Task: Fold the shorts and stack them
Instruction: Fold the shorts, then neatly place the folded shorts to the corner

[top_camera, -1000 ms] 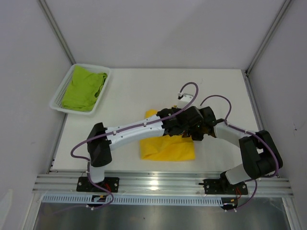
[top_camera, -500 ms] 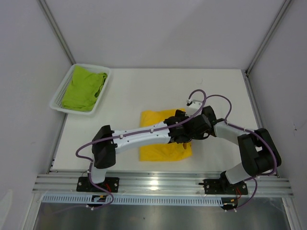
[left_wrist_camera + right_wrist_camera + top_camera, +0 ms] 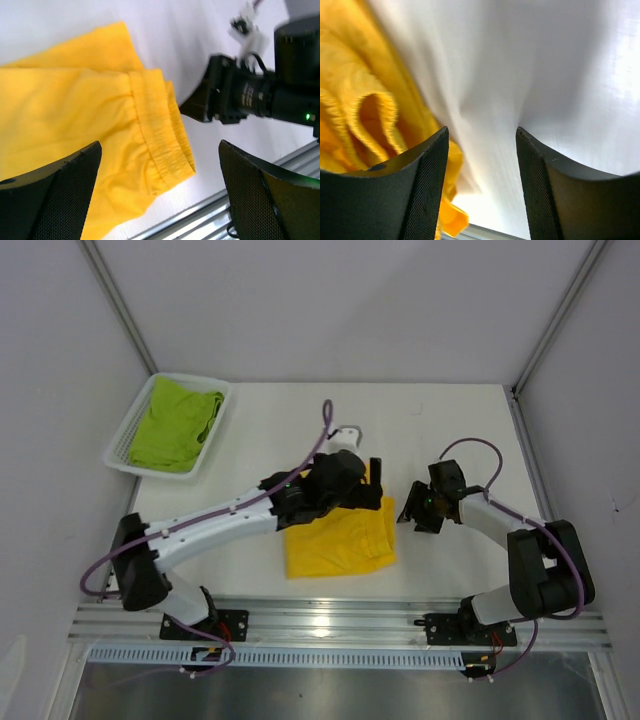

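Farthest left, we see the green shorts [image 3: 176, 424] bunched in the basket [image 3: 118, 458] at the table's [image 3: 270, 425] far left corner, the heap's long side running along the basket, near to far. The left arm [image 3: 220, 520] stretches high from its base toward the right and away, wrist over the table's middle. Under it lie the yellow shorts [image 3: 340, 545], folded to a nearly square patch near the front edge; in the left wrist view the gathered waistband runs along the patch's right edge, facing the right arm [image 3: 495, 520]. The left claw [image 3: 160, 145] hangs over that waistband with its fingers [image 3: 55, 195] spread wide and nothing between them; they are well above the cloth. Just right of the patch, the right claw [image 3: 482, 131] is parted to a middling gap and holds nothing, bare table between its fingers [image 3: 422, 190] and yellow cloth at its left. The right arm bends at the elbow by the table's right side and reaches in toward the middle.
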Robot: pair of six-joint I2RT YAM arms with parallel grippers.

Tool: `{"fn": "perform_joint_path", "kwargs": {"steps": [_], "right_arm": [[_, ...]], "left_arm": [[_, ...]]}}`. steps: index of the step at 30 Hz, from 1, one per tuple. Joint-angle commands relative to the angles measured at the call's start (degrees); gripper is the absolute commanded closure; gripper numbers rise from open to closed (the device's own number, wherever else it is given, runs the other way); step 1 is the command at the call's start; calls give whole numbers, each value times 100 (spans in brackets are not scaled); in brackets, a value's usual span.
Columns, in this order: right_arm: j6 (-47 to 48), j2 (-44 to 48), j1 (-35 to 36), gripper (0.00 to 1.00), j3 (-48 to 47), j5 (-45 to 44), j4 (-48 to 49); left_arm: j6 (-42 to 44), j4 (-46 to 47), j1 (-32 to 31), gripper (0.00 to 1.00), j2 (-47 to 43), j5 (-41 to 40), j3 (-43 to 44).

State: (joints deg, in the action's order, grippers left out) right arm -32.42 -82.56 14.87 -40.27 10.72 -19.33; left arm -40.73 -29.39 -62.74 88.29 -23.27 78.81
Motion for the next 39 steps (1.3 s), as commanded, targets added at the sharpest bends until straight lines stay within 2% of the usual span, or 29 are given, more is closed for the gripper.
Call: {"fn": "perform_joint_path", "kwargs": {"steps": [1, 3, 5, 6, 7, 12, 17, 24, 31, 36, 38, 39], "right_arm": [[228, 258, -142, 41, -217, -474, -606], [245, 450, -178, 41, -376, -483, -729], [237, 600, -195, 29, -499, -370, -782], [193, 758, -213, 18, -551, -308, -826], [193, 881, -248, 1, -552, 32, -835], [140, 1480, -327, 1, -289, 1203, -159], [-35, 1060, -336, 1, -69, 2566, 649], [-71, 426, -73, 1, 423, 2743, 1598], [-106, -128, 85, 0, 871, 2803, 2765], [-264, -611, 323, 0, 1012, 2936, 3435], [-334, -874, 437, 3, 1004, 2953, 3646], [-369, -971, 464, 12, 1004, 2979, 3821]], "left_arm": [[118, 320, 393, 1, -838, 252, -644], [136, 215, 647, 1, -1182, 305, -787], [188, 170, 824, 1, -1366, 419, -1068], [267, 214, 990, 1, -1541, 480, -1278], [320, 275, 1053, 1, -1613, 559, -1384], [425, 504, 1334, 1, -1815, 674, -2211], [505, 662, 1352, 1, -1605, 683, -2642], [470, 539, 1352, 1, -1271, 323, -2818], [461, 759, 1352, 1, -1165, 437, -3064], [408, 952, 1352, 1, -762, 428, -3240], [373, 1127, 1361, 1, -533, 515, -3318], [364, 1302, 1352, 1, -445, 560, -3345]]}}
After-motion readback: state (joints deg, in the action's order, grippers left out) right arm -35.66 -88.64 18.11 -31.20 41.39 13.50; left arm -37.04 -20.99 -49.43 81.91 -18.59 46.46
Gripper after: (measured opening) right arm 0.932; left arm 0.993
